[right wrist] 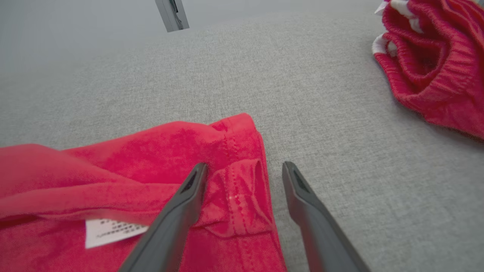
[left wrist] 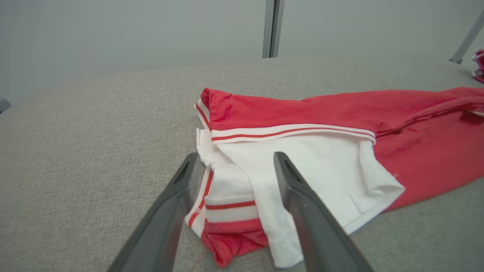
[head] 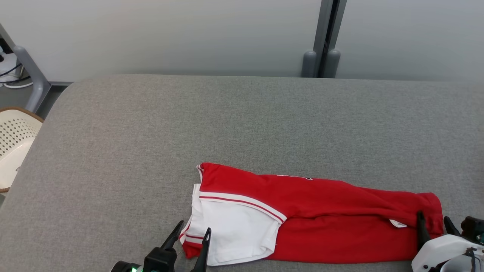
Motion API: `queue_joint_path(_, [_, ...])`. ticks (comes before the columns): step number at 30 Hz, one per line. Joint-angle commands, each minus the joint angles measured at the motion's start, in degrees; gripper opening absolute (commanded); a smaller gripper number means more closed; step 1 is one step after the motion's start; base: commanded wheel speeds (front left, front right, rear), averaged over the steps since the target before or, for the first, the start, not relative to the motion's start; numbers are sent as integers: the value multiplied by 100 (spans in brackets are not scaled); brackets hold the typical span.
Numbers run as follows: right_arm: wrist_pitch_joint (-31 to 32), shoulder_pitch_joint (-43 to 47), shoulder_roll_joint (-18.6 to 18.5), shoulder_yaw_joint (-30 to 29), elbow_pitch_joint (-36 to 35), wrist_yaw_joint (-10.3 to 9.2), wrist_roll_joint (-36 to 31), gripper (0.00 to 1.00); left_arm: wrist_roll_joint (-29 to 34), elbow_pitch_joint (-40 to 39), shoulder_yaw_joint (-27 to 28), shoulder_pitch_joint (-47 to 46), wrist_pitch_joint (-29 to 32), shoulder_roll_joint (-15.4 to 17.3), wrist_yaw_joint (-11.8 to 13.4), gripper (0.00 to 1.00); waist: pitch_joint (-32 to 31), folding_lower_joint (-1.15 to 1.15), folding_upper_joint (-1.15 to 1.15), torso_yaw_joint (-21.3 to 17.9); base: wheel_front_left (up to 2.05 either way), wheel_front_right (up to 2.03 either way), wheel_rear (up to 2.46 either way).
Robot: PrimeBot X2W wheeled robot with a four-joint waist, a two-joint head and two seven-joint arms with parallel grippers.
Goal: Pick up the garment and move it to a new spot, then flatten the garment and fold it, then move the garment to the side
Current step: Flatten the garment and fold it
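The garment (head: 321, 215) is red with a white panel and red-and-white striped trim; it lies folded lengthwise near the front of the grey surface. Its white end (left wrist: 302, 170) faces my left gripper (head: 193, 236), which stands open just above that end with nothing between its fingers (left wrist: 177, 204). At the opposite red end (right wrist: 234, 177) my right gripper (head: 433, 223) is also open, one finger over the hem and the other over bare surface (right wrist: 302, 196). A white label (right wrist: 109, 230) pokes out near the right end.
The grey padded surface (head: 242, 124) stretches wide behind and left of the garment. Another crumpled red garment (right wrist: 435, 64) lies off to the right. A white perforated basket (head: 13, 147) stands beyond the left edge. Grey posts (head: 321, 60) rise at the back wall.
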Motion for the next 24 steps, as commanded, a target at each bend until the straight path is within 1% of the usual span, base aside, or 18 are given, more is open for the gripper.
queue_joint_path(1, [-23, -98, -30, 24, 123, 0, -2, 100, 69, -7, 61, 32, -23, -10, -55, 100, 34, 0, 0, 49, 0, 0, 0])
queue_joint_path(6, [18, -207, 20, 249, 841, 0, 181, 100, 246, 15, 246, 89, -23, -130, -190, 100, 58, 0, 0, 112, 0, 0, 0])
queue_joint_path(7, [30, -226, 29, 300, 964, 0, 220, 91, 265, 14, 284, 96, -23, -145, -215, 100, 59, 0, 0, 117, 0, 0, 0])
queue_joint_path(8, [39, -244, 39, 365, 1050, 0, 257, 56, 295, 17, 320, 102, -23, -152, -235, 100, 61, 0, 0, 120, 0, 0, 0])
queue_joint_path(9, [41, -263, 36, 418, 1129, 1, 303, 18, 312, 17, 356, 107, -23, -165, -250, 100, 62, 0, 0, 120, 0, 0, 0])
queue_joint_path(10, [43, -281, 27, 464, 1185, 1, 341, 0, 347, 11, 392, 114, -23, -180, -277, 100, 64, 0, 0, 117, 0, 0, 0])
queue_joint_path(14, [29, -385, -160, 515, 1183, -7, 461, 0, 419, 30, 494, 121, -23, -249, -354, 100, 82, 0, 0, 82, 0, 0, 0])
queue_joint_path(17, [-1, -435, -308, 346, 835, -16, 481, 0, 469, 48, 551, 119, -23, -296, -410, 100, 84, 0, 0, 44, 0, 0, 0])
queue_joint_path(19, [-9, -376, -355, 165, 554, -13, 377, 0, 503, 64, 577, 116, -23, -315, -443, 100, 68, 0, 0, 24, 0, 0, 0])
queue_joint_path(21, [-9, -306, -299, -24, 280, -1, 255, 0, 544, 95, 609, 120, -23, -329, -460, 100, 38, 0, 0, 1, 0, 0, 0])
queue_joint_path(24, [-10, -206, -133, -106, -112, 0, 93, 0, 583, 143, 646, 147, -23, -347, -487, 100, -15, 0, 0, -42, 0, 0, 0])
